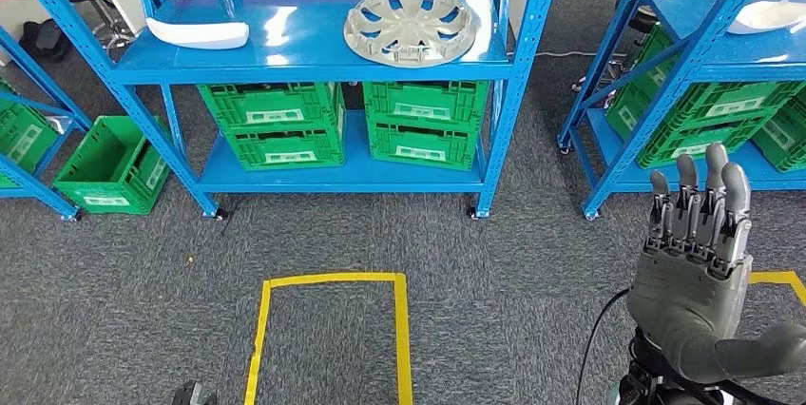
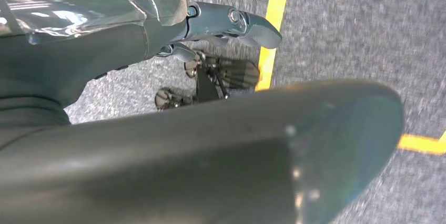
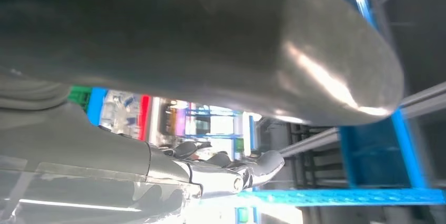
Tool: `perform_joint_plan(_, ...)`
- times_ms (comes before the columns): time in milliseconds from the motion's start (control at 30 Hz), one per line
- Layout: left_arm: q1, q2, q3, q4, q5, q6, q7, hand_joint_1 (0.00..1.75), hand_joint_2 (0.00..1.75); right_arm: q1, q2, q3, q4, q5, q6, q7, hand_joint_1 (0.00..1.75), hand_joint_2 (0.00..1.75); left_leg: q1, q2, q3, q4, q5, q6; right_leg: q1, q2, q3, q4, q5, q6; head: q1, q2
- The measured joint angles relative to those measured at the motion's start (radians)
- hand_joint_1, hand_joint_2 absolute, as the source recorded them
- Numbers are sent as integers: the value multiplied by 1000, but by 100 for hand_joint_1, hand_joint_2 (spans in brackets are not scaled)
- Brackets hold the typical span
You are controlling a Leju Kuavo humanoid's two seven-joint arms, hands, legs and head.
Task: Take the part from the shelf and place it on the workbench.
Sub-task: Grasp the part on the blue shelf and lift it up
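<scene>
**Wheel cover on shelf, right hand raised and empty**

Head view: blue shelf (image 1: 314,61) straight ahead across grey carpet (image 1: 494,272). The part, a silver wheel cover (image 1: 410,23), lies flat on the top level, toward the right end, partly over a white glare. A white curved panel (image 1: 198,33) lies on the same level at the left end, well apart from the wheel cover. Lower level holds four green crates (image 1: 347,125), stacked two and two, side by side. One more green crate (image 1: 112,164) stands open on the carpet, left of the shelf's front leg.

Second blue shelf (image 1: 703,72) to the right, with green crates below and a white piece at its top edge. A red barrier tape runs behind both shelves.

Yellow tape square (image 1: 329,329) marked on the carpet, in front of the middle shelf.

Right hand (image 1: 699,272) raised at lower right, palm toward the camera, fingers (image 1: 708,191) straight, pointing up and close together, thumb out to the side. Holds nothing. Well apart from the wheel cover.

Left hand (image 2: 221,61) in the left wrist view: hangs low above the carpet near a yellow tape line (image 2: 271,29); fingers nearly straight, nothing between them.
</scene>
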Motion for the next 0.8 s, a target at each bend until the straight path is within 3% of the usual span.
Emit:
perform_joint_plan(100,-2,0,6,-2,1,2,0,0,0,-6,2,-1,2,-1,2,2,0,0,-4,2,23,-28,-26,18,-1,-4,12,-17,-11,15,-1,0)
perform_joint_plan(167,-2,-1,8,-3,1,3,0,0,0,-14,2,-3,2,-2,4,2,0,0,2,2,53,-60,-32,25,3,-12,-5,28,-30,14,0,0)
perform_joint_plan(233,-2,-3,8,-4,1,3,0,0,0,-17,2,-5,4,-2,6,2,0,0,4,0,74,-74,-40,28,4,-15,-91,160,-66,8,1,0)
perform_joint_plan(300,-2,-4,8,-4,1,5,0,0,0,-14,1,-7,6,-2,8,2,0,0,3,-4,89,-74,-55,28,3,-15,-186,268,-76,14,1,0)
perform_joint_plan(333,-1,-5,8,-4,1,5,0,0,0,-13,1,-8,6,-2,9,2,0,0,2,-6,99,-74,-63,26,3,-15,-210,272,-55,24,1,0)
perform_joint_plan(367,0,-6,8,-4,1,6,0,0,0,-13,1,-8,6,-2,9,2,0,0,2,-8,111,-74,-72,23,3,-16,-212,234,-16,36,1,0)
perform_joint_plan(400,1,-7,9,-4,1,6,0,0,0,-13,0,-8,6,-2,10,2,0,0,2,-9,124,-73,-82,19,3,-17,-199,166,35,48,1,0)
perform_joint_plan(433,1,-8,9,-4,1,6,0,0,0,-12,0,-9,7,-2,11,3,0,0,0,-10,133,-71,-93,15,4,-19,-180,100,82,51,1,0)
perform_joint_plan(500,1,-10,13,-4,2,6,0,0,0,-13,1,-8,8,-2,15,8,0,0,-5,-12,144,-66,-109,6,6,-22,-153,20,132,38,1,0)
perform_joint_plan(633,1,-12,23,-4,4,6,-2,0,0,-15,4,-9,8,0,20,14,0,0,-3,-9,143,-49,-133,-13,3,-19,-141,9,126,0,0,0)
perform_joint_plan(700,1,-11,26,-6,4,6,-4,0,0,-16,7,-9,8,1,23,14,0,0,3,-7,102,34,-174,-27,-3,-19,-130,7,117,-15,-1,0)
perform_joint_plan(767,3,-10,30,-6,1,6,-5,0,0,-15,8,-9,8,4,27,16,0,0,10,-4,24,175,-224,-38,-2,-19,-122,7,108,-23,-1,0)
perform_joint_plan(800,6,-10,32,-6,0,5,-5,0,0,-15,9,-9,8,5,29,16,0,0,13,-3,-9,223,-230,-40,-2,-18,-117,7,102,-23,-1,0)
